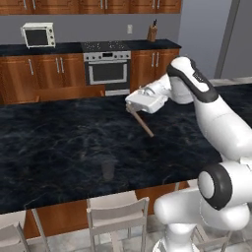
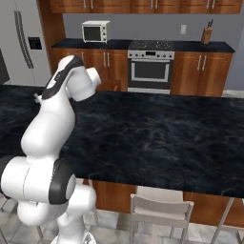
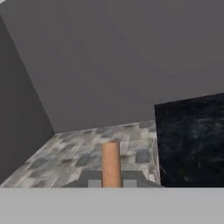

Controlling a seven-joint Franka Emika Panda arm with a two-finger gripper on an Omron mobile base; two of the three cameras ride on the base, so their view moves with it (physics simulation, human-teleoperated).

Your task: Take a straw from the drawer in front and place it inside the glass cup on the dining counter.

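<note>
The straw [image 1: 141,121], a thin, straight reddish-brown stick, is clamped in the closed gripper [image 1: 132,109] and slants down over the black, grey-veined stone surface [image 1: 59,147]. In the hand view its round end [image 3: 110,164] rises between the 2 dark fingertips. The glass cup [image 1: 108,170], clear and faintly greyish, stands upright on the surface nearer the stools, well apart from the straw. Behind are a steel oven [image 1: 107,72], a white microwave [image 1: 38,34] and a knife block [image 1: 152,32]. No writing is legible.

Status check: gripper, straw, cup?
Gripper shut on straw, above dining counter. Glass cup stands near the front edge. Path looks unobstructed.
</note>
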